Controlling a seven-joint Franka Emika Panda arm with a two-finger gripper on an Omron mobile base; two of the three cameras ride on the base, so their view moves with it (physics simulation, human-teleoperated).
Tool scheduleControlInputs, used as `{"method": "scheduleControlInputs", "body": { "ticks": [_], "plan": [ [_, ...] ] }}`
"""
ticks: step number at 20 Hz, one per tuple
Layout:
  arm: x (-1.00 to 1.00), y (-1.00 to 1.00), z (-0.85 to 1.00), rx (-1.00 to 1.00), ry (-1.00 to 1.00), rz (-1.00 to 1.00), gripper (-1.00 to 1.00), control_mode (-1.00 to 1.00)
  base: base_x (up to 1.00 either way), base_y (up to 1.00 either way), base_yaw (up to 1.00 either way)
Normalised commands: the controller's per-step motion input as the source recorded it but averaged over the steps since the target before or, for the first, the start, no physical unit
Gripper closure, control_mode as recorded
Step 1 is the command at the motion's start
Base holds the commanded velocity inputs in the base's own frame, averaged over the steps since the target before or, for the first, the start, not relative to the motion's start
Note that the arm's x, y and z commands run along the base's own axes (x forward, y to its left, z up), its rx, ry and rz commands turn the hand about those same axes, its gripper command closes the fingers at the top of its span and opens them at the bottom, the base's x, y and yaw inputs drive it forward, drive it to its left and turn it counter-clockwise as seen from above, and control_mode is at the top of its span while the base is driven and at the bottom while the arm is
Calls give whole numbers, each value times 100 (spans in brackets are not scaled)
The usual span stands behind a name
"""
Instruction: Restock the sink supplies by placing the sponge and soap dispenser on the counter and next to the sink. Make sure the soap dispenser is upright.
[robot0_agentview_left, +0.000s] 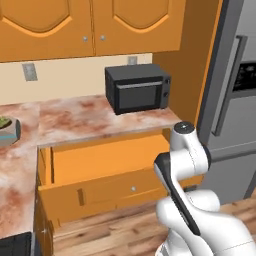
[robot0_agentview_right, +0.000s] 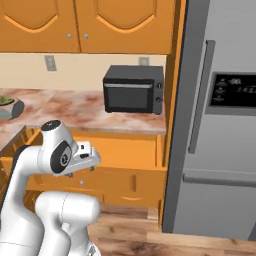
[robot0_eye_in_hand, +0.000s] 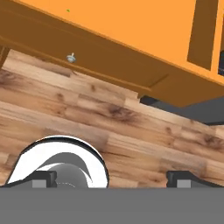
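One bench (robot0_agentview_left: 90, 117) carries one black microwave (robot0_agentview_left: 137, 88) – below it, one drawer (robot0_agentview_left: 105, 170) stands pulled out. The fingers (robot0_eye_in_hand: 111, 179) gape wide, holding nothing, above wooden floor (robot0_eye_in_hand: 131, 131). Sponge and dispenser: cannot tell where.

A microwave (robot0_agentview_left: 137, 88) is set on the counter (robot0_agentview_left: 75, 120), at the wall, with cabinets (robot0_agentview_left: 90, 25) above at 12 o'clock. A fridge (robot0_agentview_left: 235, 100) is placed at its 3 o'clock. An open drawer (robot0_agentview_left: 105, 170) is pulled out below the counter. A potted plant is set at the microwave's 9 o'clock.
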Motion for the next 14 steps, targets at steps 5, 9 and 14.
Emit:
{"method": "scheduleControlInputs", "body": {
  "ticks": [5, 9, 14],
  "plan": [
    [0, 0, 0, 0, 0, 0, -100, 100, 41, 62, -24],
    [0, 0, 0, 0, 0, 0, -100, 100, 42, 38, -6],
    [0, 0, 0, 0, 0, 0, -100, 100, 32, 3, 13]
  ]
}}
